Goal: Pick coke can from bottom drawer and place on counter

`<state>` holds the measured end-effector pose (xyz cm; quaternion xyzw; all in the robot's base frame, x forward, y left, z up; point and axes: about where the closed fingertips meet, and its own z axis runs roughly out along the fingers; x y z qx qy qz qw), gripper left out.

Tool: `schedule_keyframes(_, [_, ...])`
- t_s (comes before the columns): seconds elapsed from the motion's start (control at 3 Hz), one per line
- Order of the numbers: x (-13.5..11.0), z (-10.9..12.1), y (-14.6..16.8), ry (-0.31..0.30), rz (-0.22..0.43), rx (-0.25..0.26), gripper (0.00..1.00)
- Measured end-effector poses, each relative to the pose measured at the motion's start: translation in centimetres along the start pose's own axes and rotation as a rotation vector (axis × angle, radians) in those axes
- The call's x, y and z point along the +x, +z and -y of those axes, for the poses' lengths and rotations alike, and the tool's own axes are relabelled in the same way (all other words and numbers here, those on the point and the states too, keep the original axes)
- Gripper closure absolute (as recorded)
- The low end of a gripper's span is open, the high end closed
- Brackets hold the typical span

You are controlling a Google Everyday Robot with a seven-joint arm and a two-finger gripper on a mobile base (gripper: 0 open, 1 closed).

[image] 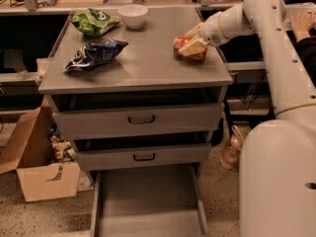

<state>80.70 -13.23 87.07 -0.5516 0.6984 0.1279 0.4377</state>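
The coke can (183, 49) is red-orange and appears tilted at the right side of the grey counter (143, 65). My gripper (191, 45) reaches in from the right and is opening at the can, its pale fingers (193, 47) covering most of it. I cannot tell whether the can rests on the counter. The bottom drawer (148, 201) is pulled out at the foot of the cabinet, and its flat grey floor shows nothing in it.
On the counter lie a green chip bag (94, 22), a white bowl (133, 15) and a dark blue chip bag (94, 54). Two closed drawers (140, 120) sit above the open one. An open cardboard box (39, 169) stands left; a pinkish bottle (231, 151) stands right.
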Motion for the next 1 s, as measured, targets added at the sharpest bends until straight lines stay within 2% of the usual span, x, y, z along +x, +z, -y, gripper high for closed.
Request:
schedule_keyframes(0.33, [0.0,0.0,0.0,0.0,0.0,0.0,0.17])
schedule_keyframes(0.67, [0.0,0.0,0.01,0.0,0.0,0.0,0.0])
schedule_keyframes(1.0, [0.0,0.0,0.01,0.0,0.0,0.0,0.0])
